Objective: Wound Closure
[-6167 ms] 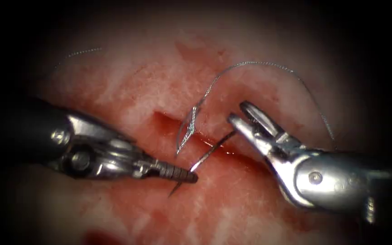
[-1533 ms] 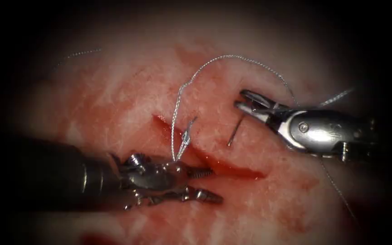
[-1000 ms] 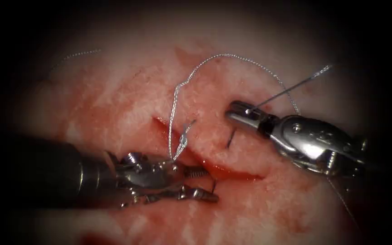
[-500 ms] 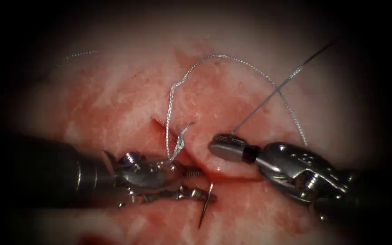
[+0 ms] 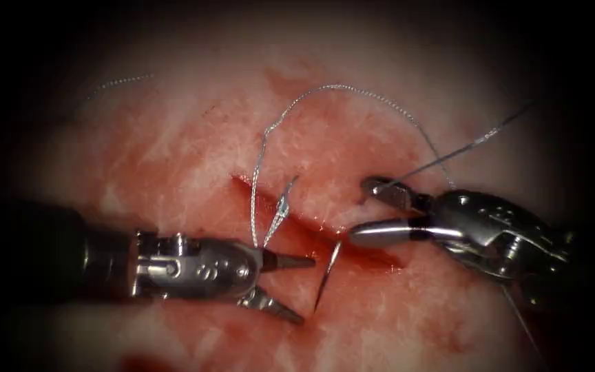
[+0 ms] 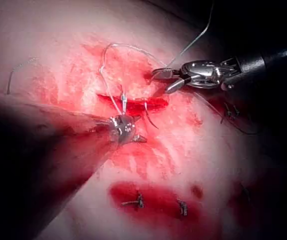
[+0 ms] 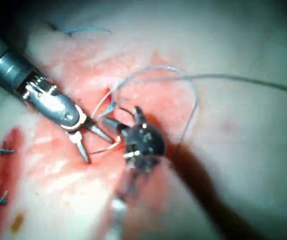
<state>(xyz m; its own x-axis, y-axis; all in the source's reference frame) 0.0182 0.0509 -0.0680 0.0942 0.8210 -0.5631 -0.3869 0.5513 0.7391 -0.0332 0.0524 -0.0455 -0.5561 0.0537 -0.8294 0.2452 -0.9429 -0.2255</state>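
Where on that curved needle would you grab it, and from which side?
Grip the needle on its bare shaft, behind its point. Come from the left: the open, empty left end effector sits beside it, while its other end looks buried at the cut near the open, empty right end effector.

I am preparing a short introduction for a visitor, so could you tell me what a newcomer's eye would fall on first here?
First the red cut across the tissue, with the needle standing out of it at its middle, its tip on the cut's left side. The left tool and the right tool flank it with jaws open, holding nothing. A thread arches above the cut.
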